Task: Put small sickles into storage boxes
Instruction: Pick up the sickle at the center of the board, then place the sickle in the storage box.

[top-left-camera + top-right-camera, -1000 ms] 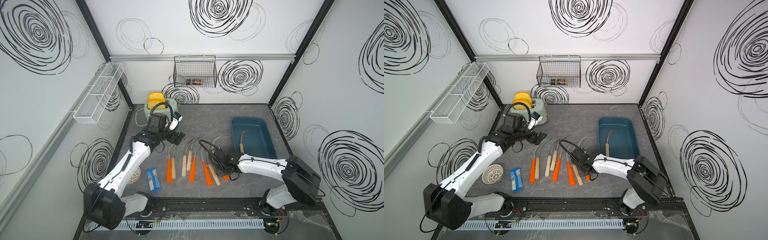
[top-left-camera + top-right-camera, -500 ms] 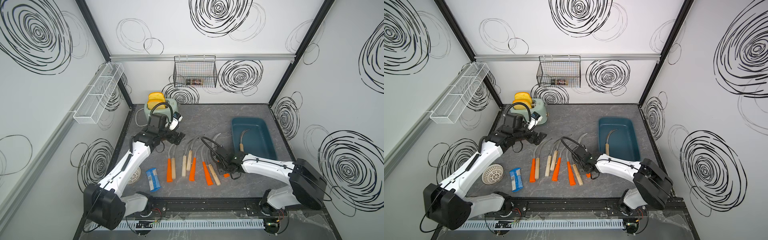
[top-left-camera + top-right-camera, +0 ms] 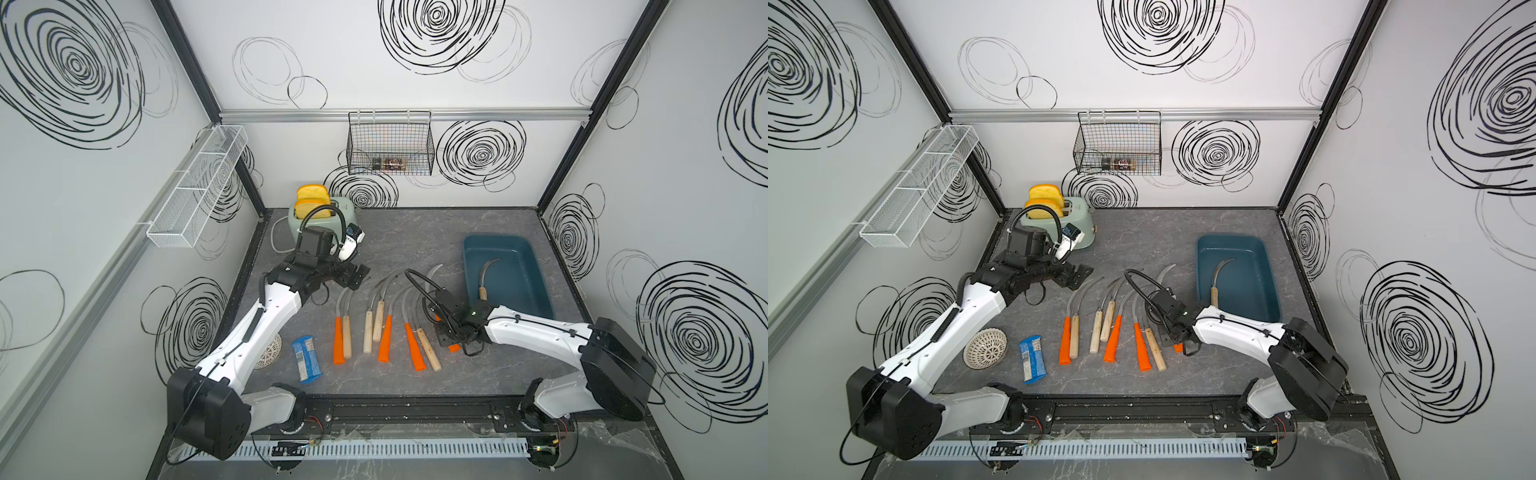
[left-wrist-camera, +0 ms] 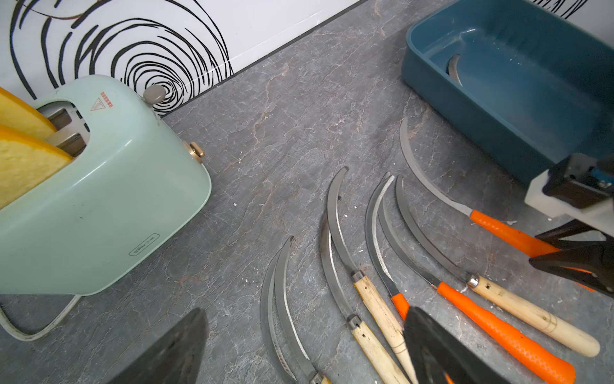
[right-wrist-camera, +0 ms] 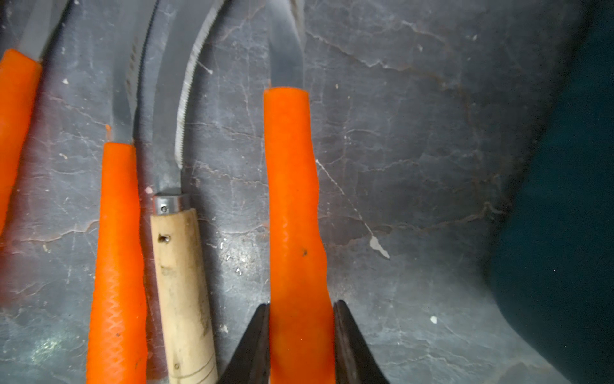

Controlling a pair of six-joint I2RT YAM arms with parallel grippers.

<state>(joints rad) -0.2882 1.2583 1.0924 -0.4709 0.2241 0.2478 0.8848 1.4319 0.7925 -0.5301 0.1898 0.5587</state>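
Having edged slightly toward the teal tub (image 3: 492,237), our right gripper (image 5: 301,304) clamps the orange-handled sickle (image 5: 289,166), so we lift next

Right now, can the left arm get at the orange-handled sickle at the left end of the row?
Probably yes. The left gripper hovers open just beyond the blade tips at that end. The leftmost orange-handled sickle has its handle uncovered; only a wooden-handled sickle lies close beside it.

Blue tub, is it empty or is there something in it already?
Not empty. One wooden-handled sickle lies inside the blue tub, on its floor, visible in both top views.
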